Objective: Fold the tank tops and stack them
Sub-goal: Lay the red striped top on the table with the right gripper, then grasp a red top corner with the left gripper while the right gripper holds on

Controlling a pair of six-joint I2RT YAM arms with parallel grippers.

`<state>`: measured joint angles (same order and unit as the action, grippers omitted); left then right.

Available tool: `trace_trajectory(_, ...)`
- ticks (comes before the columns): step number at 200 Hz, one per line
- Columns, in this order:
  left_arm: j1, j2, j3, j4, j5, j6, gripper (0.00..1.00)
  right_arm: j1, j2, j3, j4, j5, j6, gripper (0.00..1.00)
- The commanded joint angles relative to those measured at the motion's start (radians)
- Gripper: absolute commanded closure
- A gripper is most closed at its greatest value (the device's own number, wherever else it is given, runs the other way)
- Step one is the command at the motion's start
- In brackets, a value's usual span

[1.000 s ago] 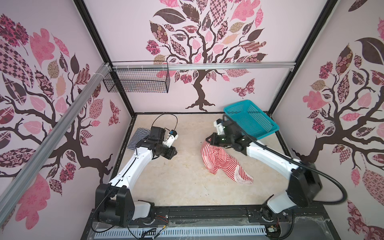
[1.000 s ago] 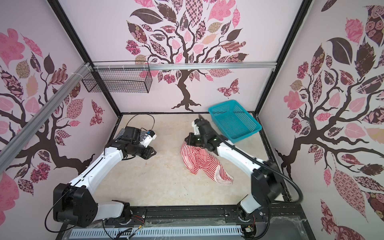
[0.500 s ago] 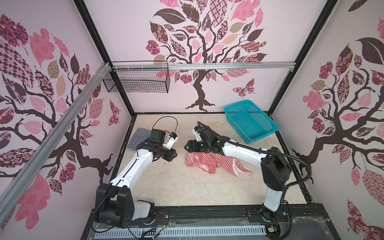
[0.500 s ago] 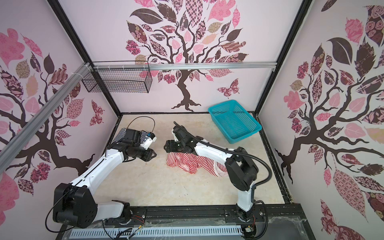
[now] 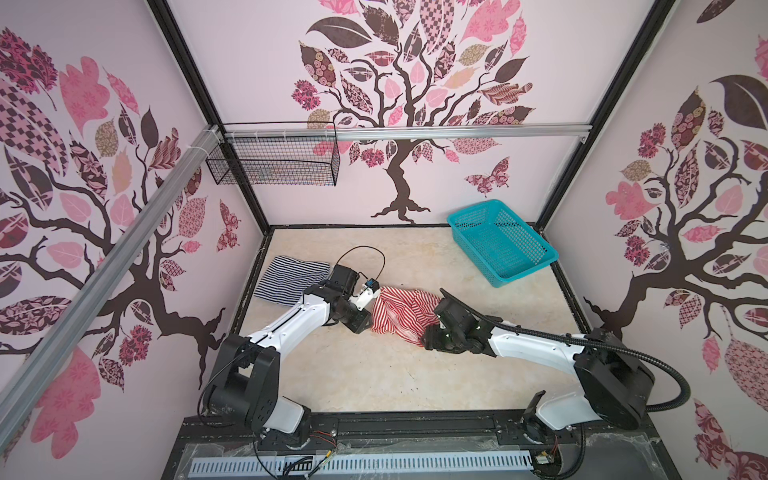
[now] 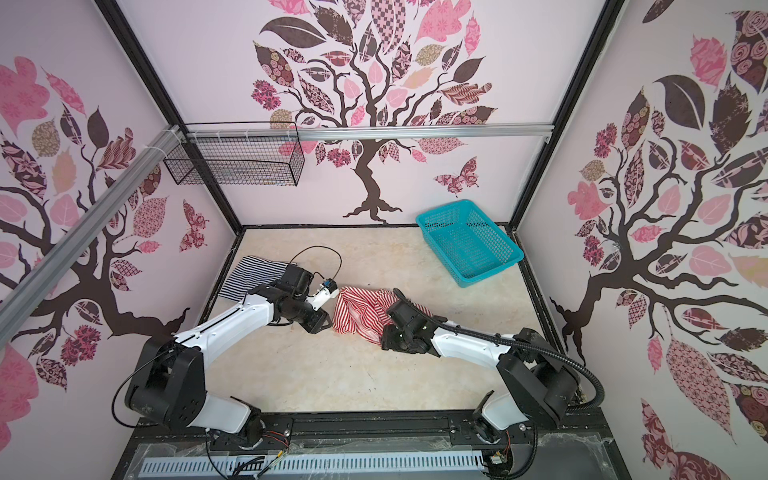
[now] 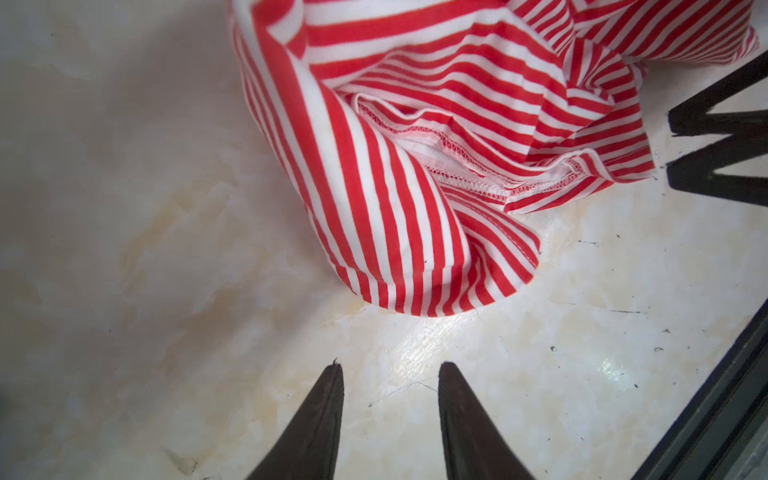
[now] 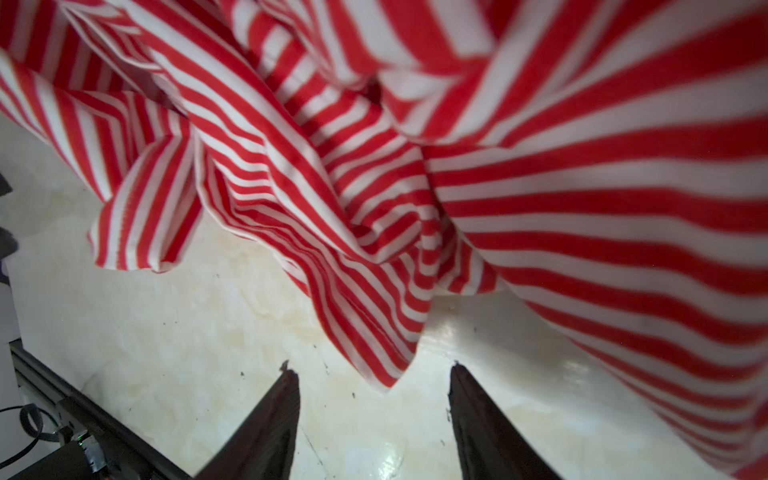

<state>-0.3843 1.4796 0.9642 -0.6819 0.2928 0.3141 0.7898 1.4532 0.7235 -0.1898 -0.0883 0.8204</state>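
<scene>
The red-and-white tank top lies crumpled in the middle of the table, between the two arms. Flat at the far left lies the folded navy-and-white tank top. My left gripper is open over bare table, just short of the red top's rounded fold. On the right side of the heap, my right gripper is open too. A corner of the red cloth reaches between its fingertips, with daylight on both sides.
A teal mesh basket stands at the back right corner. A black wire basket hangs on the back wall at the left. The table's black front frame runs well away from the left gripper.
The right gripper carried the red top from beside the teal basket down to the middle of the table, opened and drew back to its right side. The left gripper opened wider.
</scene>
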Motion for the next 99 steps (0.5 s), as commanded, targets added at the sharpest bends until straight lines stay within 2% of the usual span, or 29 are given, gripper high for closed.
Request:
trace_trajectory(1, 0.001, -0.016, -0.015, 0.025, 0.019, 0.01, 0.58, 0.002, 0.037, 0.018, 0.06, 0.023, 0.038, 0.38)
trace_trajectory(27, 0.001, -0.053, -0.037, 0.028, 0.022, 0.014, 0.58, 0.0, 0.094, 0.013, 0.091, 0.041, 0.041, 0.38)
trace_trajectory(47, 0.001, -0.076, -0.054, 0.03, 0.016, 0.016, 0.58, 0.0, 0.141, 0.026, 0.115, 0.03, 0.044, 0.43)
trace_trajectory(73, 0.001, -0.096, -0.07, 0.026, -0.004, 0.02, 0.58, 0.0, 0.152, 0.034, 0.121, 0.007, 0.05, 0.61)
trace_trajectory(99, 0.001, -0.12, -0.08, 0.024, -0.004, 0.023, 0.58, 0.0, 0.061, 0.032, 0.116, -0.011, 0.056, 0.87)
